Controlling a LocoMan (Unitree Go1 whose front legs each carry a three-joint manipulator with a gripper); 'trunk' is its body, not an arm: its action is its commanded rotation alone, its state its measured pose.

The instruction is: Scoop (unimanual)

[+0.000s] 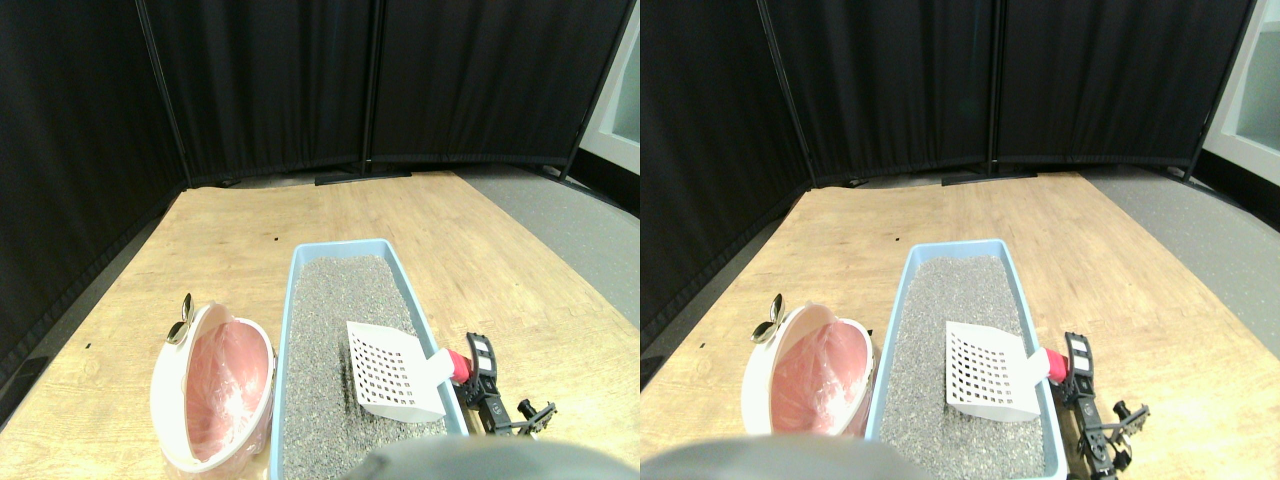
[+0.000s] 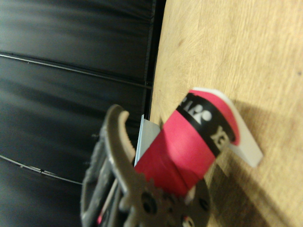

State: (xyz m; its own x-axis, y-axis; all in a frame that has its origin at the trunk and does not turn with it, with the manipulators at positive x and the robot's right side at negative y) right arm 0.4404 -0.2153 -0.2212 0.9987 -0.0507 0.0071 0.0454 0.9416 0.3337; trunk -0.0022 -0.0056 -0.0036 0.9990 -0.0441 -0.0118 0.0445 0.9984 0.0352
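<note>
We're early in the scoop cycle, judging from the layout. The white slotted scoop [image 1: 392,372] sits in the blue litter tray [image 1: 340,247], blade flat or nearly flat on the grey litter [image 1: 335,300], toward the tray's near right side. Its red-wrapped handle [image 1: 459,365] sticks out over the tray's right rim.

Right pincer [image 1: 482,372] is at that handle, just outside the rim. In the wrist view the red handle [image 2: 187,153] fills the middle, running alongside the dark jaw frame — looks gripped, but the gap between the jaws isn't visible, so we can't tell how far open the pincer is or whether it's actually clamped.

The scoop blade looks empty: we see open slots, no litter piled on it, no clumps visible in the tray either. The white bin with the pink liner [image 1: 215,395] stands on the wooden floor just left of the tray, near its front corner; nothing obvious is inside it, though the liner hides the bottom.

So, our read — done: scoop positioned in the tray. Left: dig through the litter, lift, carry across the tray's left rim, tip into the bin.
</note>
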